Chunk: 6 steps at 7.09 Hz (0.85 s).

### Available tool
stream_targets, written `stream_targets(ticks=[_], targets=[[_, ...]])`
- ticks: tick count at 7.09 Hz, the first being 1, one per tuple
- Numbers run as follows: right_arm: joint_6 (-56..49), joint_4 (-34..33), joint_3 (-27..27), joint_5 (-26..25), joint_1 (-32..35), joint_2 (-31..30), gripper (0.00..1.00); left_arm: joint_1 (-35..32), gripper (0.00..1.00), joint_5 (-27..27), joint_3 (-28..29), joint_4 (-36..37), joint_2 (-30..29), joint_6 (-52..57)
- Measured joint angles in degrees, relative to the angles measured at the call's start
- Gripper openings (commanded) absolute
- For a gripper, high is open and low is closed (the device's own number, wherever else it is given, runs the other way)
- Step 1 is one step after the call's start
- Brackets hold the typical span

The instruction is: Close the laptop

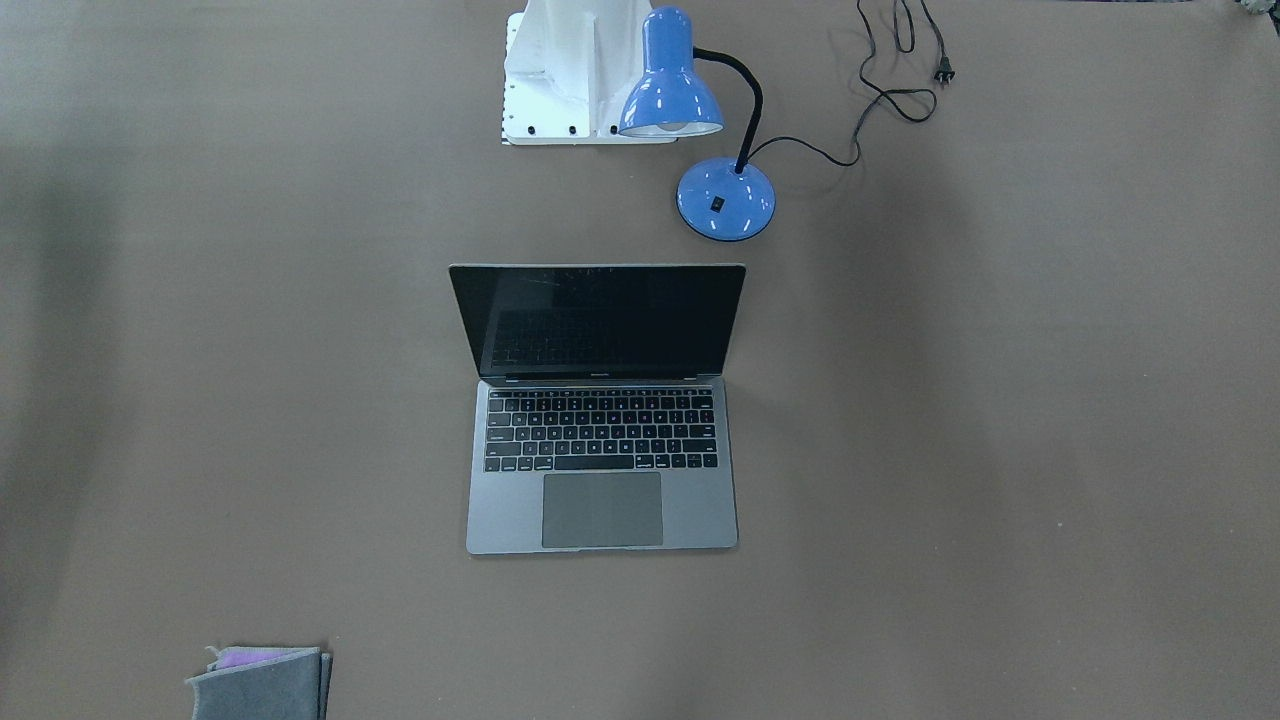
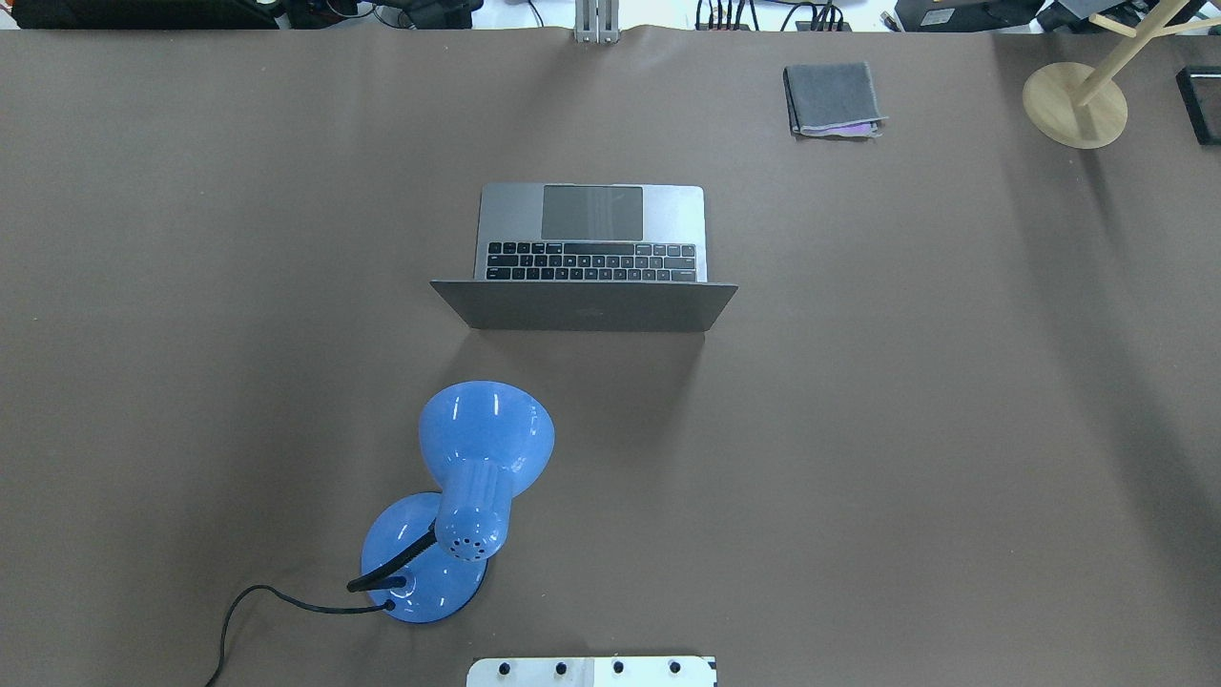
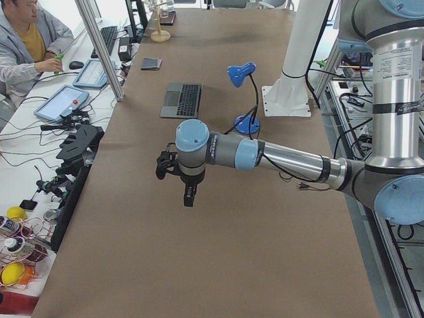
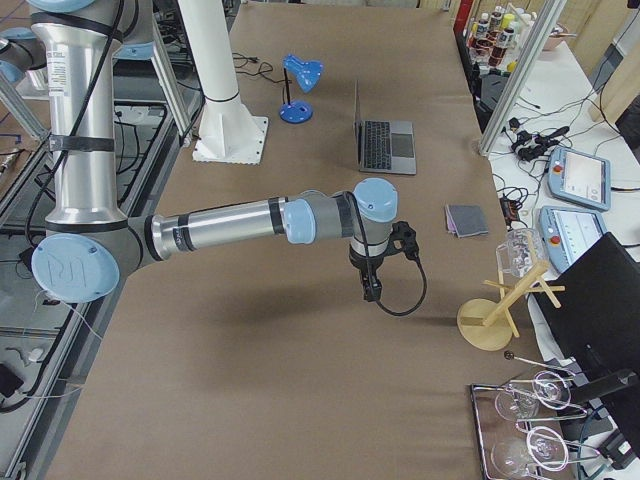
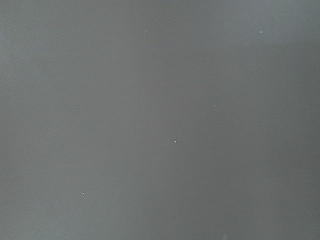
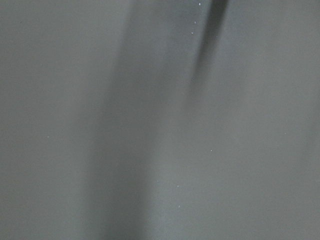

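Observation:
The space-grey laptop (image 1: pixel 600 470) stands open in the middle of the table, black screen (image 1: pixel 598 322) upright and facing the operators' side. In the overhead view its lid back (image 2: pixel 584 306) faces the robot, keyboard (image 2: pixel 591 261) beyond. It also shows in the left side view (image 3: pixel 181 100) and the right side view (image 4: pixel 385 144). My left gripper (image 3: pixel 189 197) hangs over bare table far from the laptop; my right gripper (image 4: pixel 371 289) likewise. Both show only in side views, so I cannot tell whether they are open or shut. The wrist views show only bare table.
A blue desk lamp (image 2: pixel 474 477) stands between the robot base and the laptop, its cord (image 1: pixel 890 90) trailing. A folded grey cloth (image 2: pixel 832 99) lies past the laptop. A wooden stand (image 2: pixel 1075 103) is at the far right. A person (image 3: pixel 26 40) sits beside the table.

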Motion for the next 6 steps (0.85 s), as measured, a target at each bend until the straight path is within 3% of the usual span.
stream_targets(ticks=[2,3,4,5,6], targets=[[0.01,0.0,0.2,0.12,-0.01,-0.01,1.0,0.0,0.95,-0.06,0.02,-0.43,0.04,-0.06],[0.01,0.0,0.48,0.18,-0.05,0.0,0.93,0.0,0.92,-0.14,-0.02,-0.59,0.05,-0.08],[0.15,0.0,0.81,0.39,-0.13,0.06,0.63,0.03,0.81,-0.51,-0.16,-0.71,0.04,-0.1],[1.51,0.0,1.7,1.48,-0.54,0.22,0.37,0.33,0.62,-1.96,-0.62,-0.75,-0.14,-0.43],[5.84,0.04,3.93,3.4,-2.14,0.65,0.08,1.23,0.31,-4.1,-1.55,-1.35,-0.8,-2.96]])
